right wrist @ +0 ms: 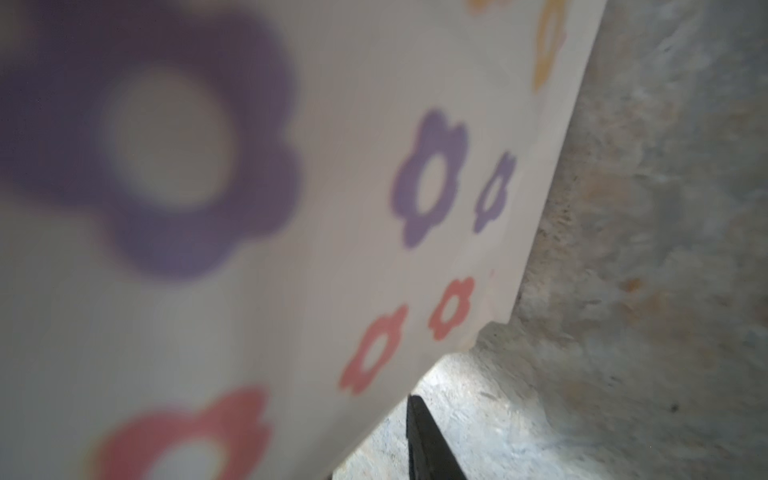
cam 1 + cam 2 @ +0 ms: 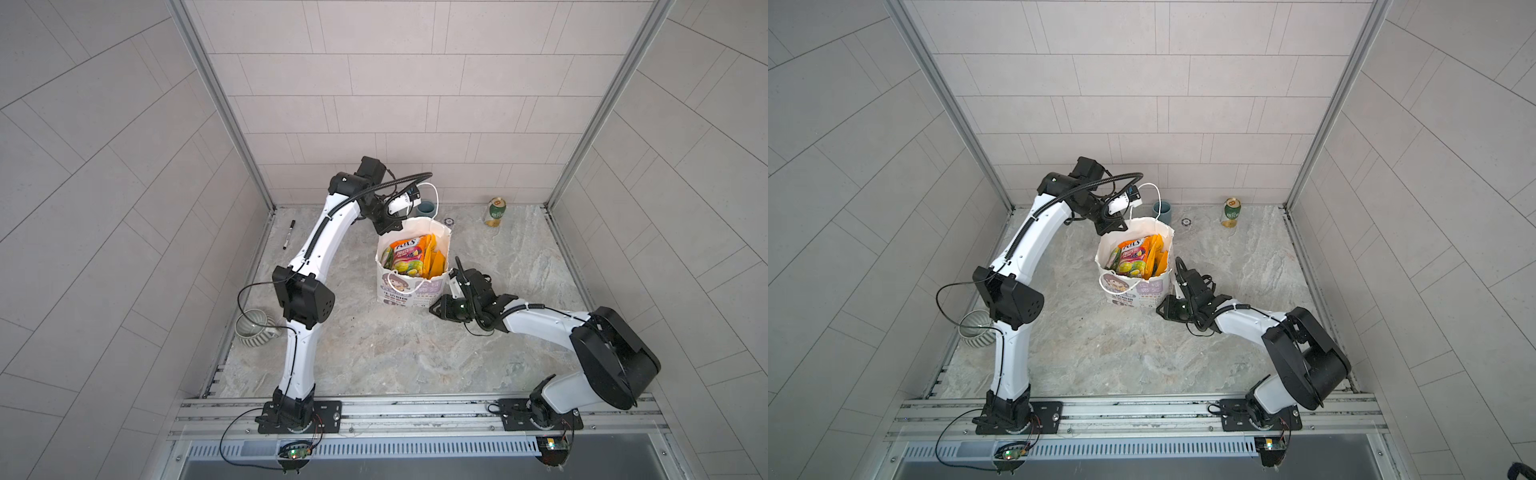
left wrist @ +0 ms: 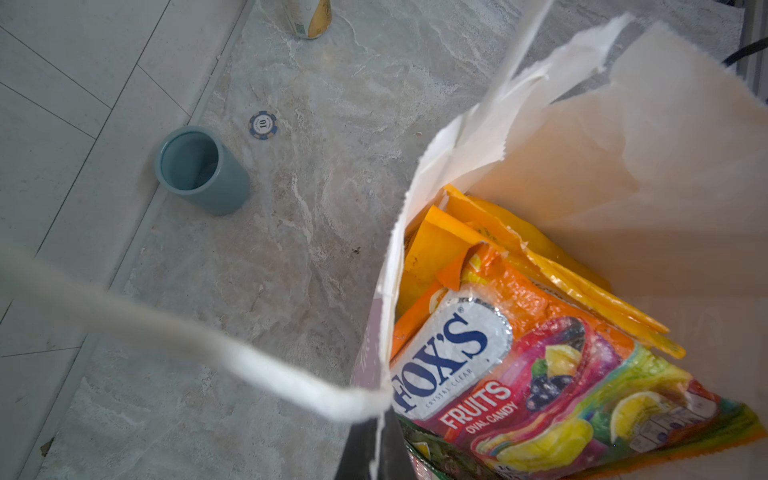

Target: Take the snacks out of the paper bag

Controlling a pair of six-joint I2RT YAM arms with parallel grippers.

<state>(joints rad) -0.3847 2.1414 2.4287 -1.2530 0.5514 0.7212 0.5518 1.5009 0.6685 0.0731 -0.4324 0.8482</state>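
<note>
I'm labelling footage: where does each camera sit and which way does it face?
Top views: high over the front rail, looking down on the table; left arm, right arm whole.
Left wrist: over the paper bag, looking in at the snacks; sliver of left end effector.
Right wrist: low against the bag's flowered side; one finger of right end effector.
Shared: top views and left wrist show the blue cup.

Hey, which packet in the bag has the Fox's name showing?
The pink-and-orange fruit candy packet, its printed face turned up. The yellow-orange packets beside it in the bag stand edge-on, showing no name.
</note>
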